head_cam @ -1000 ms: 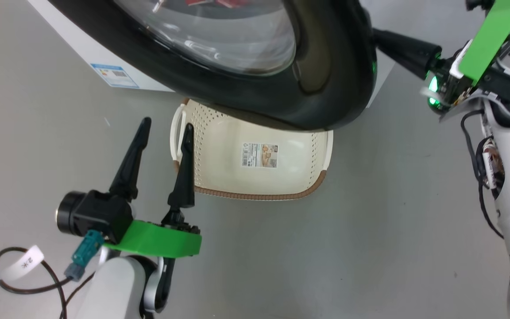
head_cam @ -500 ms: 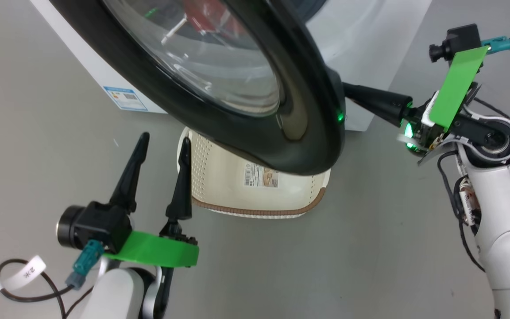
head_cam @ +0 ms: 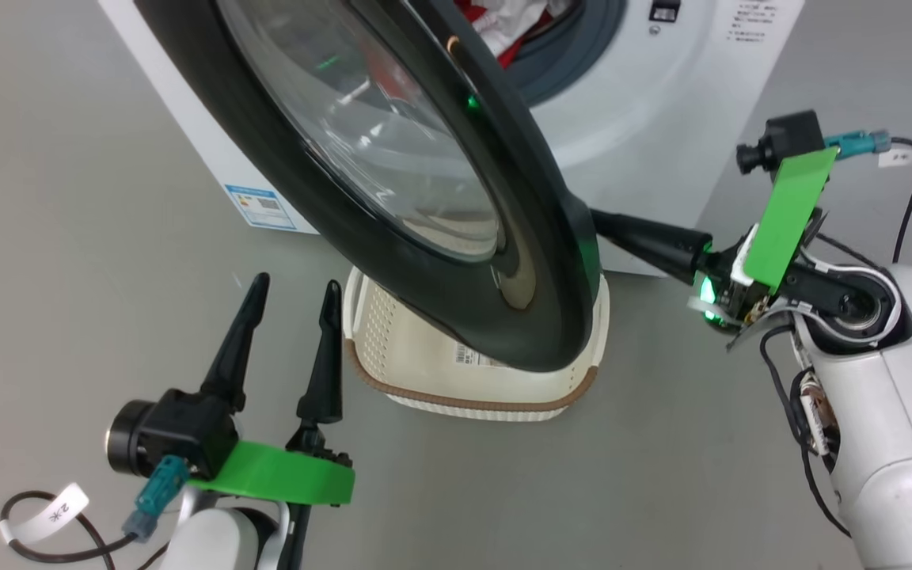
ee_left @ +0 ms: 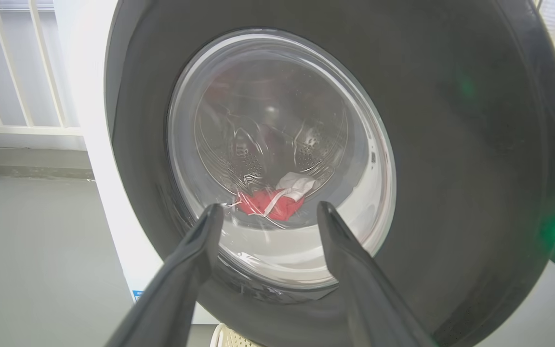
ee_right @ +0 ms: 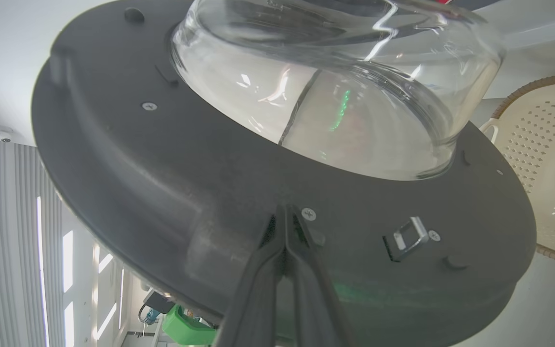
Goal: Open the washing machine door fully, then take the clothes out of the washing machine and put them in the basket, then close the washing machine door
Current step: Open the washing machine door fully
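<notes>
The washing machine door (head_cam: 551, 261), with its glossy black rim and bulging glass, stands partly swung out from the white washing machine (head_cam: 646, 119). My right gripper (head_cam: 606, 222) is shut, its tips (ee_right: 284, 207) against the door's grey inner face (ee_right: 162, 168) below the glass bowl. Red and white clothes (head_cam: 503, 16) lie in the drum, also seen through the glass (ee_left: 277, 205). The cream basket (head_cam: 393, 348) sits on the floor under the door. My left gripper (head_cam: 298, 283) hangs open and empty left of the basket, facing the door's outside (ee_left: 451, 120).
A metal latch hook (ee_right: 407, 236) sticks out of the door's inner face right of my fingertips. A blue label (head_cam: 260, 207) marks the machine's lower left corner. Grey floor (head_cam: 68, 277) spreads around. A white railing (ee_left: 12, 72) stands behind the machine.
The door has swung further out from the machine with my shut right gripper behind its edge. The head camera has shifted, so the drum opening and clothes show. My left gripper moved a little.
</notes>
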Motion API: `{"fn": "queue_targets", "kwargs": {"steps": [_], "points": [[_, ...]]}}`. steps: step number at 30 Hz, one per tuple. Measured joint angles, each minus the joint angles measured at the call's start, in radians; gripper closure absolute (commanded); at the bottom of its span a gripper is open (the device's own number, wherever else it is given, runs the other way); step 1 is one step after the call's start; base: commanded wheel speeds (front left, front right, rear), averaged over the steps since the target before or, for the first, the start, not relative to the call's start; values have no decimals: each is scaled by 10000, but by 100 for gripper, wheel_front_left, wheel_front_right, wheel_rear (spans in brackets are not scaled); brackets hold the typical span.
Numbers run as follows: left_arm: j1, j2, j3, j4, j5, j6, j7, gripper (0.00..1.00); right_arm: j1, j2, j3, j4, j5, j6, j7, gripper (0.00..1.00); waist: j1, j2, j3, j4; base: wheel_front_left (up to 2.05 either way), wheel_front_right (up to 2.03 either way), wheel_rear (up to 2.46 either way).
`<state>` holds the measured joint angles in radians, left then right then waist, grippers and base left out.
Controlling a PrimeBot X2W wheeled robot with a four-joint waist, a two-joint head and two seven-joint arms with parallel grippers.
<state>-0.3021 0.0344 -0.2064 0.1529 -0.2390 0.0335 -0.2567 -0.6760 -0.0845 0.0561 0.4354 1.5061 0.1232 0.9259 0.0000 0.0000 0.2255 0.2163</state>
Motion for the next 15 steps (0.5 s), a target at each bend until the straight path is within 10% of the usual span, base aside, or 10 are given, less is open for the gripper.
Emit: {"fn": "queue_targets", "kwargs": {"steps": [15], "points": [[392, 6, 19, -23, -75, 13, 0, 0, 817, 102, 420, -222, 616, 0, 205, 100, 0, 0, -573, 691, 0, 0, 0]]}}
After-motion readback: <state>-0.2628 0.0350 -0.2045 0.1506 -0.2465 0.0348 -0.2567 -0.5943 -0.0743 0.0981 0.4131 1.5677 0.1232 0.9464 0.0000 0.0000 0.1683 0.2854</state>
